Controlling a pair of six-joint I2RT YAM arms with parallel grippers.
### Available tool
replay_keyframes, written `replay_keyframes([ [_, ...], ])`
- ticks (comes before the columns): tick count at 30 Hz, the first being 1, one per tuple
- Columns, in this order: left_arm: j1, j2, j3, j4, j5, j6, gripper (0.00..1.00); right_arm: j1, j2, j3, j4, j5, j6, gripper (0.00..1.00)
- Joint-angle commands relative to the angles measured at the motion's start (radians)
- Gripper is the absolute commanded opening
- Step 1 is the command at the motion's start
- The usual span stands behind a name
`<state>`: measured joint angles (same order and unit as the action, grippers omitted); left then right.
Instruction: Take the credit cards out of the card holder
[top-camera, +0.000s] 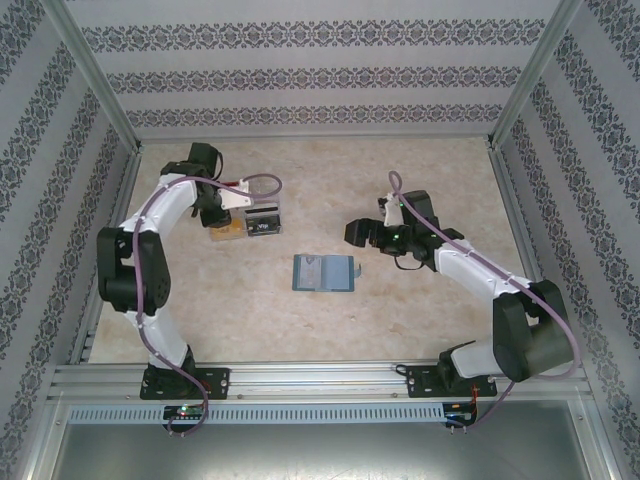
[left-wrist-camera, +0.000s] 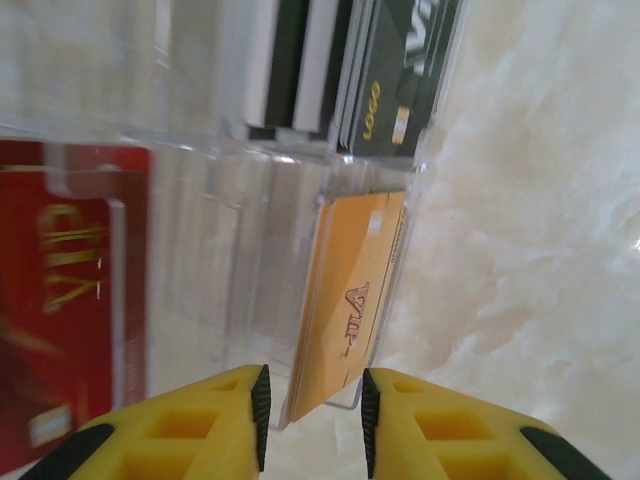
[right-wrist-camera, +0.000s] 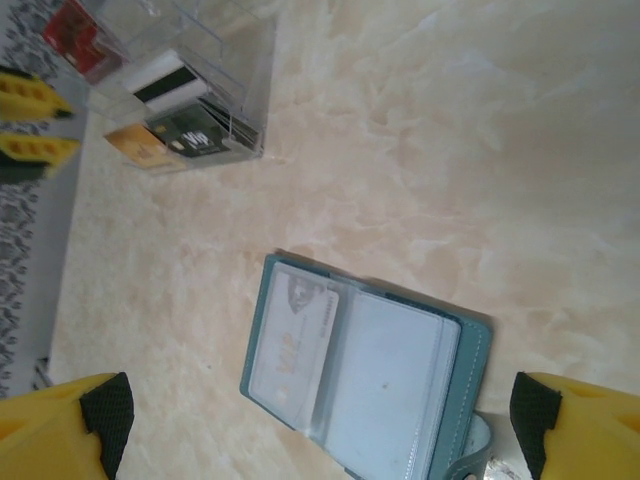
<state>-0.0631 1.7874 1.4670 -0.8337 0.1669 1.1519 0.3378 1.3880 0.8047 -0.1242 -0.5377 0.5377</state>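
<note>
Likely calls for an edge pinch: thin, stiff, slick credit card (right-wrist-camera: 295, 345) in left pocket of card holder (right-wrist-camera: 477, 360), open at low centre frame; right gripper (right-wrist-camera: 320, 415) spread wide, left gripper (right-wrist-camera: 40, 122) released upper left.

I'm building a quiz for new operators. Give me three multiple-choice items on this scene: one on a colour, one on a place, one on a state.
1. The card holder is: A red; B blue-grey; C black.
2. The orange card is: A in the clear tray; B flat on the table; C in the card holder.
3. The right gripper is: A shut on a card; B open, empty; C shut, empty.
Key: 1 B, its cover shows blue-grey; 2 A, clear walls surround it; 3 B, its jaws stand wide apart, gripping nothing.
</note>
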Motion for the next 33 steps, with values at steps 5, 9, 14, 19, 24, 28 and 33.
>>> replay_keyframes([
  [5,-0.010,-0.233,-0.051,0.124,0.168,-0.383,0.38,0.248,0.021,0.102,-0.122,0.263,-0.058,0.98],
  [9,-0.047,-0.346,-0.179,0.238,0.192,-0.682,0.35,0.341,0.108,0.151,-0.150,0.359,-0.030,0.96],
  [14,-0.064,-0.534,-0.420,0.469,0.106,-1.060,0.36,0.407,0.210,0.186,-0.147,0.394,0.038,0.91],
  [19,-0.063,-0.668,-0.564,0.467,-0.024,-1.336,0.42,0.447,0.330,0.240,-0.165,0.425,0.125,0.75],
  [24,-0.063,-0.697,-0.589,0.341,-0.002,-1.518,0.61,0.481,0.417,0.297,-0.214,0.505,0.172,0.64],
  [28,-0.063,-0.641,-0.559,0.213,-0.004,-1.597,0.64,0.487,0.458,0.320,-0.236,0.549,0.193,0.58],
  [33,-0.064,-0.556,-0.522,0.126,0.017,-1.619,0.66,0.490,0.482,0.327,-0.259,0.574,0.208,0.51],
])
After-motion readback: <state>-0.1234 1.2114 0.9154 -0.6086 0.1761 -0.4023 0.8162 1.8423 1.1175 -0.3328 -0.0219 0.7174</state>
